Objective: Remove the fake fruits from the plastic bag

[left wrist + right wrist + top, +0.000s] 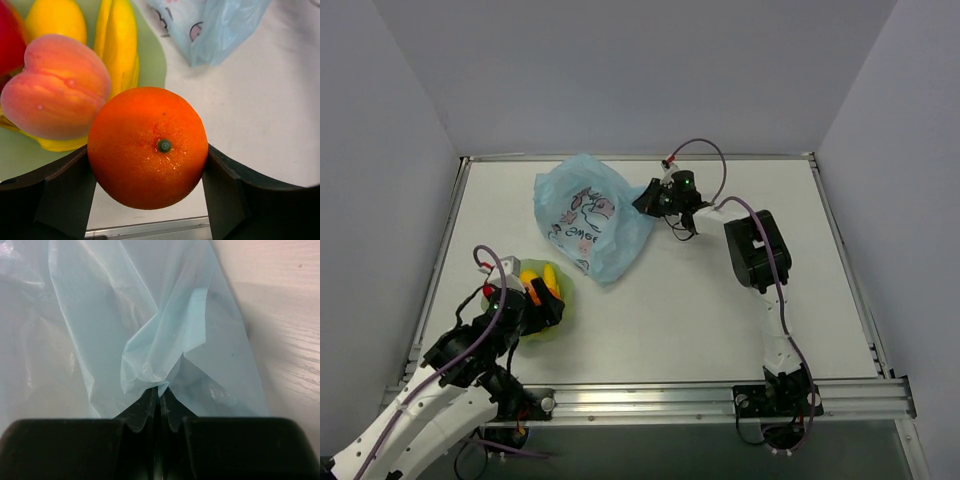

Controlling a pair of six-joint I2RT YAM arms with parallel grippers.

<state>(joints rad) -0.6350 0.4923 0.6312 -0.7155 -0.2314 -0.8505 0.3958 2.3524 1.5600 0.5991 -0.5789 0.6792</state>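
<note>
My left gripper [542, 302] is shut on the round orange [147, 147], holding it at the near right rim of the pale green bowl [150, 60]. In the bowl lie the pink-yellow peach [55, 92], the yellow banana bunch [117, 45] and a red fruit [9, 40]. In the top view the orange [532, 292] and bananas [546, 274] show at the bowl [556, 328]. The light-blue plastic bag [585, 215] lies at the back centre. My right gripper [648, 200] is shut on a pinch of the bag's right edge [150, 330]. The bag's inside is hidden.
The white table has a raised metal rail along its near edge [720, 395] and rims at the left [440, 260] and right [845, 260]. Grey walls stand round it. The bag's lower tip [215, 25] lies close to the bowl.
</note>
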